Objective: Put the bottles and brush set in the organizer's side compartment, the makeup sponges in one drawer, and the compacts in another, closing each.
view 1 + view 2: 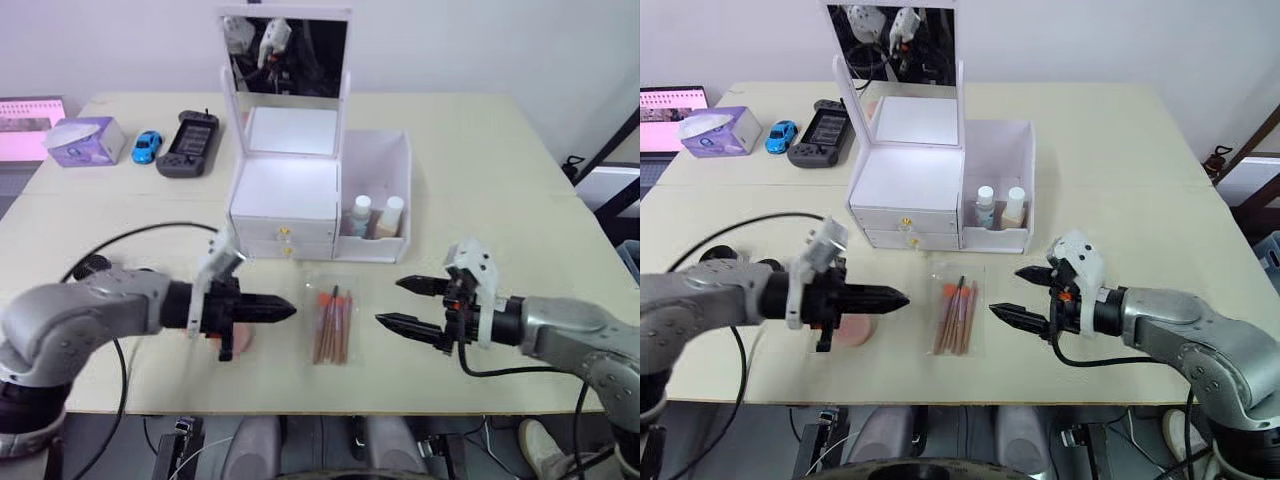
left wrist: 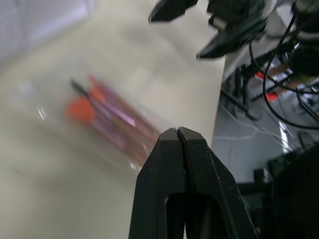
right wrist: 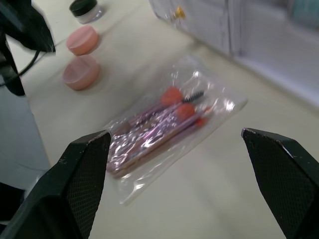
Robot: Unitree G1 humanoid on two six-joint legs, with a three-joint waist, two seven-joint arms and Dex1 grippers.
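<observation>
Both bottles (image 1: 374,217) already stand upright in the organizer's (image 1: 285,200) side compartment (image 1: 388,160), so the step in hand looks to be the brush set (image 1: 332,325), the last thing owed to that bin. The clear pouch lies flat on the table (image 1: 480,170) just in front of the two drawers, both pushed in, between the two arms. The right gripper (image 1: 410,303) hovers beside the pouch with its fingers spread wide, aimed at it, touching nothing. The left gripper (image 1: 285,309) points at the pouch from the other side, fingers pressed together and empty. Two pink makeup sponges (image 3: 81,58) sit under and behind the left arm, with one black-topped compact (image 3: 84,9) beyond them (the second compact I cannot make out). The next move likely calls for the right gripper to come down over the pouch's near edge and pinch the thin, slippery plastic; a flat grasp may slide off, so catching an edge seems the safer bet
</observation>
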